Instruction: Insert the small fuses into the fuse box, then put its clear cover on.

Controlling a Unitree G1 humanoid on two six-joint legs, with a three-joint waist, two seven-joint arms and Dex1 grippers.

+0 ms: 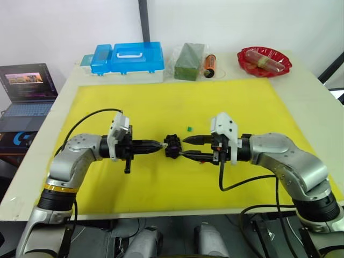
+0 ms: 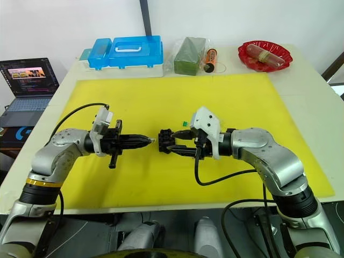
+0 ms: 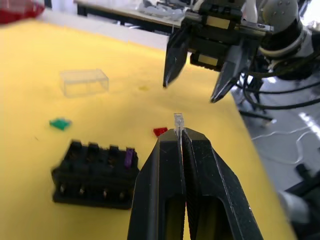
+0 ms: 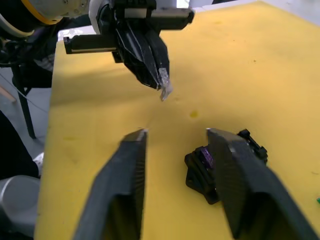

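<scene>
Lab, yellow mat (image 1: 177,107), laptop (image 1: 27,88)

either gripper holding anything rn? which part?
Left gripper pinches the pale fuse by its lower end; its top sticks out. Right gripper is open, holding nothing.

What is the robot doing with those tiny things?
It is putting fuses into the black fuse box. The left end effector pinches a pale fuse; the right end effector is open by the box. A purple fuse is already in. The green fuse, red fuse and clear cover lie on the mat.
</scene>
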